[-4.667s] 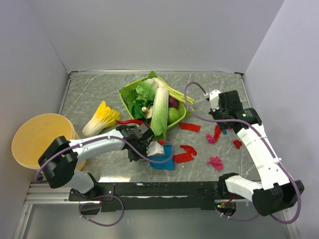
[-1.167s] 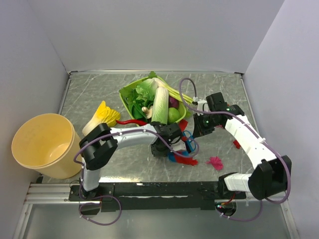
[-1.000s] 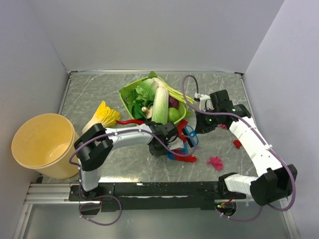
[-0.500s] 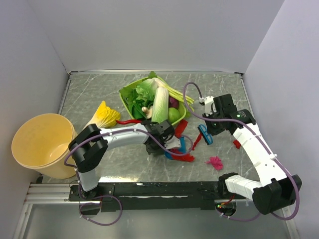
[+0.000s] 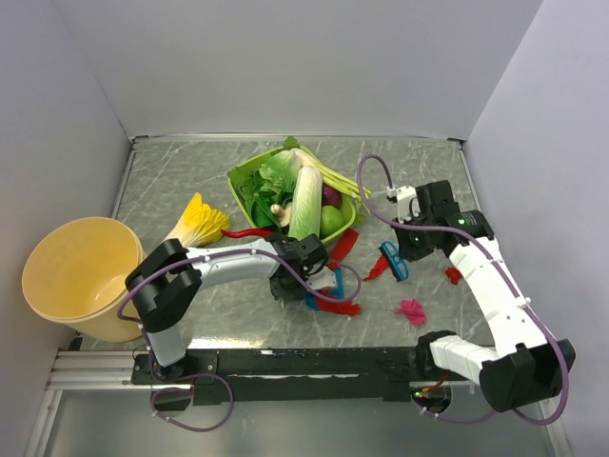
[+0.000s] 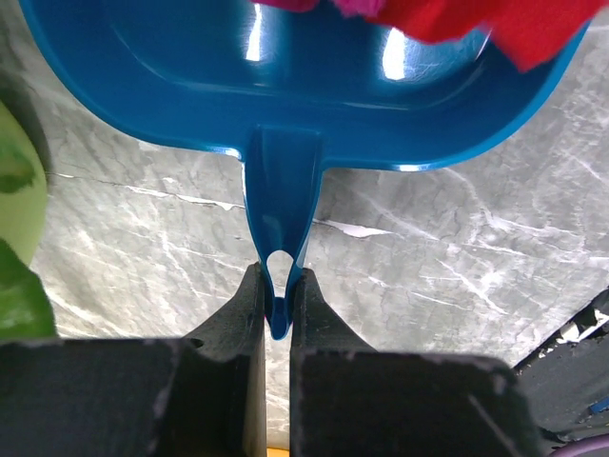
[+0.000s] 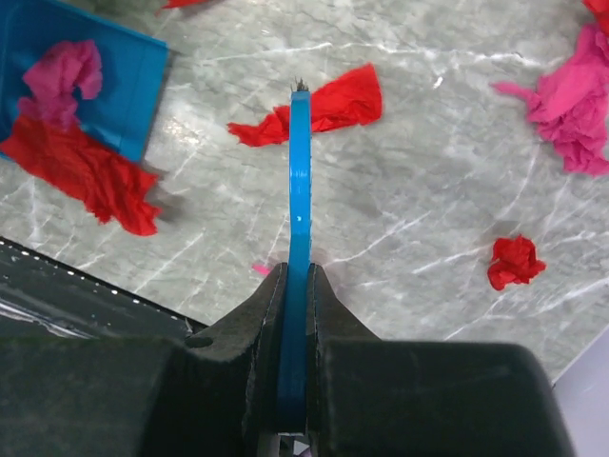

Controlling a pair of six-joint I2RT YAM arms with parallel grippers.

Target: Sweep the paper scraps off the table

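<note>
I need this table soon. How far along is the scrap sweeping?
Done: some red and pink scraps sit on the blue dustpan, clamped by the left gripper. In hand: the right gripper holds the blue brush near a red strip. Left: that strip, another by the basket, two pink tufts, two red crumples.

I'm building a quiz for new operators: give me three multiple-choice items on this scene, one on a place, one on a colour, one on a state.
1. Where does the bucket stand in the top view?
A. near left
B. far right
C. far middle

2. What colour is the dustpan?
A. green
B. blue
C. yellow

3. What state is the left gripper in?
A. wide open
B. shut on nothing
C. shut on the dustpan's handle

Answers:
1 A: the top view shows it at the near left.
2 B: it is plainly blue in the left wrist view.
3 C: the jaws clamp the handle's end.
</note>
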